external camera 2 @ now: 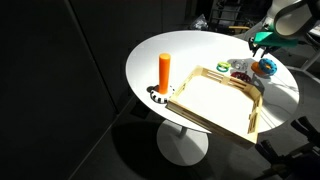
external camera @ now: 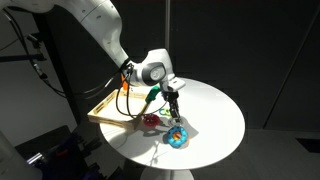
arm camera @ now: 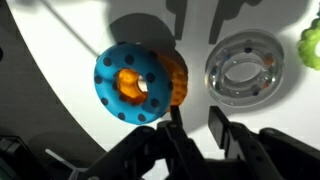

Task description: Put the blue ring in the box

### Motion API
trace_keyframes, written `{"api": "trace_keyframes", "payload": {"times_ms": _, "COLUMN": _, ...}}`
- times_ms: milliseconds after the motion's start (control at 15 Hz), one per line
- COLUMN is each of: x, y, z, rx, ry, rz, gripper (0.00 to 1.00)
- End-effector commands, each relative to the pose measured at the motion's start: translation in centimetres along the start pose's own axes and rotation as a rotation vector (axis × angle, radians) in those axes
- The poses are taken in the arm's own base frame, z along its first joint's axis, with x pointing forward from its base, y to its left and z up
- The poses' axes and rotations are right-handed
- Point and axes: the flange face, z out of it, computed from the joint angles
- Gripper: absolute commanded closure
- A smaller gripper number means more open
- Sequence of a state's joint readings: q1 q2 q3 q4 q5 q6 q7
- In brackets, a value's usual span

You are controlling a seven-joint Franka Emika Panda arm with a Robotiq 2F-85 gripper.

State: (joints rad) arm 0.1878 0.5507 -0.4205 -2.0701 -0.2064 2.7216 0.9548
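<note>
The blue ring is cyan with dark dots and lies on an orange piece on the white table. It also shows in both exterior views. The box is a shallow light-wood tray with a separate orange upright peg beside one corner, and it shows by the arm in an exterior view. My gripper is open and empty. It hovers above the table just beside the blue ring, between it and a clear ring. It also shows in both exterior views.
A red-pink ring lies between the tray and the blue ring. A green piece sits beyond the clear ring, and a yellow-green ring lies by the tray's rim. The round white table drops off close to the rings.
</note>
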Motion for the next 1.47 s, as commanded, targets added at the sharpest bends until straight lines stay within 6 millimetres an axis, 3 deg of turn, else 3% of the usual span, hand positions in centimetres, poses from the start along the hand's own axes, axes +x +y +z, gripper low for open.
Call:
{"api": "trace_keyframes", "payload": {"times_ms": 0, "x": -0.9, "y": -1.7, "z": -2.8, "rx": 0.008, "ry": 0.005, "rz": 0.004, "gripper": 0.89}}
{"api": "trace_keyframes", "payload": {"times_ms": 133, "x": -1.6, "y": -2.3, "z": -3.1, "rx": 0.006, "ry": 0.012, "rz": 0.004, "gripper": 0.89}}
{"api": "trace_keyframes", "payload": {"times_ms": 200, "x": -1.8, "y": -2.4, "z": -3.1, "rx": 0.001, "ry": 0.009, "rz": 0.004, "gripper": 0.74}}
{"api": "trace_keyframes", "payload": {"times_ms": 267, "x": -1.8, "y": -2.4, "z": -3.0, "rx": -0.007, "ry": 0.011, "rz": 0.005, "gripper": 0.41}}
{"api": "trace_keyframes", "payload": {"times_ms": 400, "x": -1.6, "y": -2.0, "z": -2.8, "rx": -0.029, "ry": 0.009, "rz": 0.013, "gripper": 0.45}}
{"api": "trace_keyframes", "payload": {"times_ms": 800, "x": -0.8, "y": -0.2, "z": -1.6, "rx": -0.095, "ry": 0.011, "rz": 0.025, "gripper": 0.01}}
{"api": "trace_keyframes", "payload": {"times_ms": 1400, "x": -1.1, "y": 0.9, "z": 2.9, "rx": -0.137, "ry": 0.024, "rz": 0.041, "gripper": 0.0}}
